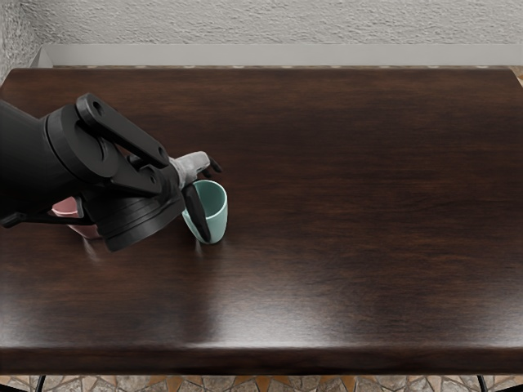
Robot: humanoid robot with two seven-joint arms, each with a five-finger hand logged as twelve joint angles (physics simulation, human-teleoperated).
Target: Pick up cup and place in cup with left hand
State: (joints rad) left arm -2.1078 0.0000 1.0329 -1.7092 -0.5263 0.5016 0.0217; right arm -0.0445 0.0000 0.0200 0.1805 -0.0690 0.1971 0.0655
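We see the left arm [82, 151] reaching in over the table [368, 204], black and jointed, with its left hand [190, 167] right at the teal cup [216, 227]. As far as we can make out, the hand is open: one long dark finger [195, 211] slants down across the cup's left side, while other dark fingertips [215, 166] show above the far side of the rim, slightly bent and well apart from it. We see no grip closed round the cup, though we cannot tell whether the long finger touches it. The back of the hand is pale grey where it meets the black wrist.

The teal cup stands on the table, its mouth facing up and its pale green inside showing to us. To its left, partly hidden beneath the arm, is the pink cup [87, 232]; we can see only some of its rim and lower side. The two cups are apart, neither inside the other. The table is dark, glossy wood, with a rough grey wall [286, 24] beyond.
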